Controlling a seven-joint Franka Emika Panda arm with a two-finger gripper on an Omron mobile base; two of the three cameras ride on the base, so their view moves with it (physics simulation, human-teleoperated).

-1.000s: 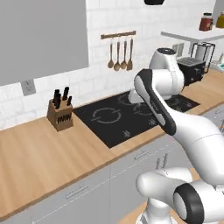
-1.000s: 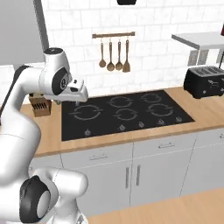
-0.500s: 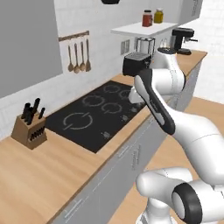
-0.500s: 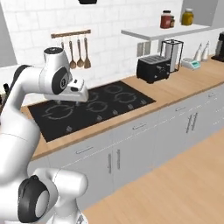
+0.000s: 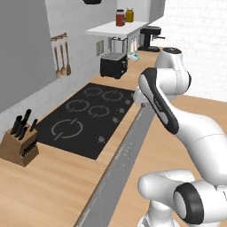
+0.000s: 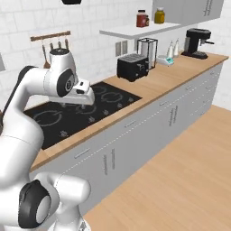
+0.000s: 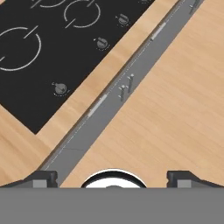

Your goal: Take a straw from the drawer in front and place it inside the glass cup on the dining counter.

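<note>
Nothing of the task looks done: the gripper (image 7: 113,176) hangs empty, fingers (image 7: 41,178) spread wide, above the black hob (image 7: 52,48) and grey cabinet fronts (image 7: 109,103), with straw and glass cup nowhere among these things.
</note>
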